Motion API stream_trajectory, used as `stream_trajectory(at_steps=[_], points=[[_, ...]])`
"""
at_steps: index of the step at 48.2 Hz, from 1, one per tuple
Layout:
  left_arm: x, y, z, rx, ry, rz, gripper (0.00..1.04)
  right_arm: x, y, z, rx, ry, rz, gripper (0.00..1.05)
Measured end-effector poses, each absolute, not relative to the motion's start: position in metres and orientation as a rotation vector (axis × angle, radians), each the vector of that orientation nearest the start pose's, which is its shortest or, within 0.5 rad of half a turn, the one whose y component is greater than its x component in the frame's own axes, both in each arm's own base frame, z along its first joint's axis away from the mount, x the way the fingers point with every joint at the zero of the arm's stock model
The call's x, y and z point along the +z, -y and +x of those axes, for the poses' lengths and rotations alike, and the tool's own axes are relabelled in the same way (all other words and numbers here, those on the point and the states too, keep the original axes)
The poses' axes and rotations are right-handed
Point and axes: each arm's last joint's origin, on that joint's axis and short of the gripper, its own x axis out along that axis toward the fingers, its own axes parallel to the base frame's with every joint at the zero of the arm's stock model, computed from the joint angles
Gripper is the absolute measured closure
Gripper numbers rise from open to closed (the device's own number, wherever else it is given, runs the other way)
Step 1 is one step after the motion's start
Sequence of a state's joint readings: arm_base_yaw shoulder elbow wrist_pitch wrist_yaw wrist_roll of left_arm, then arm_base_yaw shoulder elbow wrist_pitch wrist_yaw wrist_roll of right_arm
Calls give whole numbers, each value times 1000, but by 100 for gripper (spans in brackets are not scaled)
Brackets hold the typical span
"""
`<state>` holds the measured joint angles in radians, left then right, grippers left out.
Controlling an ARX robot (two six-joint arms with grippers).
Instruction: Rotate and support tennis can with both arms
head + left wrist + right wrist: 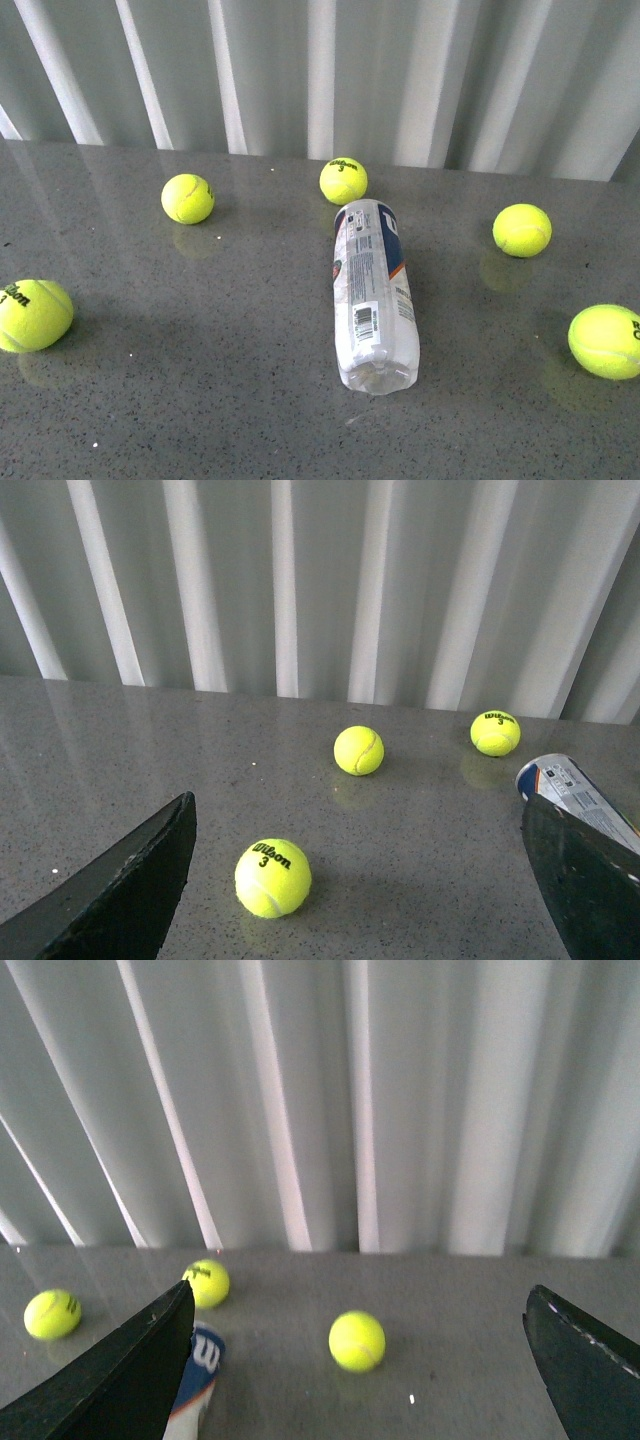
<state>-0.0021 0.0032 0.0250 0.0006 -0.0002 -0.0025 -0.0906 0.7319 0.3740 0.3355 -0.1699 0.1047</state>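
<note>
The tennis can (pixel 372 294) lies on its side in the middle of the grey table, its clear base toward me and its blue-and-white labelled end pointing away. Neither arm shows in the front view. In the left wrist view my left gripper (pixel 360 880) is open, and the can's end (pixel 565 785) lies partly behind one black finger (pixel 585 880). My right gripper (pixel 355 1370) is open too, with the can's blue "W" end (pixel 200 1365) just beside one finger (pixel 120 1385). Neither gripper touches the can.
Several yellow-green tennis balls lie around the can: one just beyond its far end (pixel 343 181), one at the left (pixel 187 198), one at the near left (pixel 33 315), two at the right (pixel 521 230) (pixel 606 341). A white ribbed wall (pixel 320 70) backs the table.
</note>
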Motion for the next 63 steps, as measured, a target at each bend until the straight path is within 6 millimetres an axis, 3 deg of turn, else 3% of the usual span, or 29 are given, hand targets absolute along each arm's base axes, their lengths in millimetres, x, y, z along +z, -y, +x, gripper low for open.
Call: stream_trajectory(at_steps=[5,9,12,17,23,33,44,63], points=[[172,0,96,-2,22,-3,7,270,8,235,98,-102,146,7],[172,0,96,-2,22,-3,7,266,2,274,123,-221,174,7],[172,0,96,-2,22,-3,7,248,-15,321,185,-412,188,7],[172,0,96,-2,22,-3,7,216,-51,370,256,-671,151,7],[172,0,96,-2,22,-3,7,183,-87,387,337,-859,77,7],[172,0,96,-2,22,-3,7,137,-133,387,392,-1003,-6,7],[172,0,96,-2,22,-3,7,117,-150,392,378,-1042,-40,7],[172,0,96,-2,22,-3,7,104,-163,414,359,-1061,-4,7]])
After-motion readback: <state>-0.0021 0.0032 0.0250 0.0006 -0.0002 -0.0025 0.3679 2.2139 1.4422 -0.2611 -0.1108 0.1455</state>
